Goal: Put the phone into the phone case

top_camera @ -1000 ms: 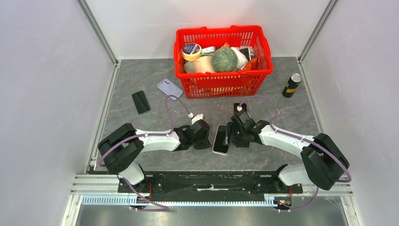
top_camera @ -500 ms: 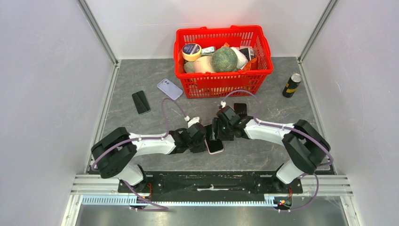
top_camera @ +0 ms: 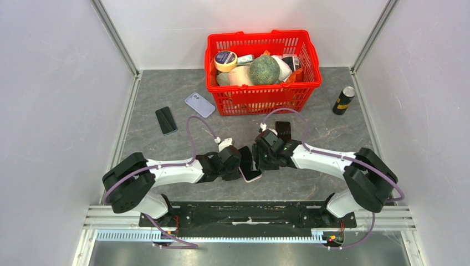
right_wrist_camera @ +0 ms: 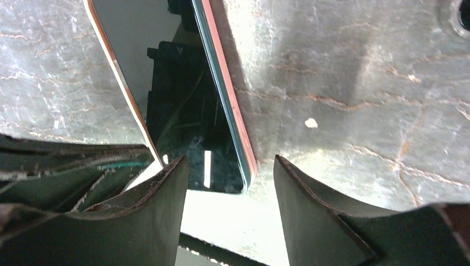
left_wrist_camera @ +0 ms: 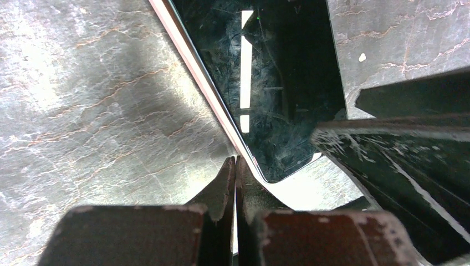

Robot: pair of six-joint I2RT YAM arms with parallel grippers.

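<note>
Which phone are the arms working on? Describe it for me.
Find the red basket. In front of it, the phone lies between the left gripper and right gripper; it alone has a pink rim, unlike the lilac case and black phone farther left.

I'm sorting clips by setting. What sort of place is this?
Probably a lab test booth, not a home: plain white walls, robot arms mounted at a stone-look table, and a red basket of mixed items.
</note>
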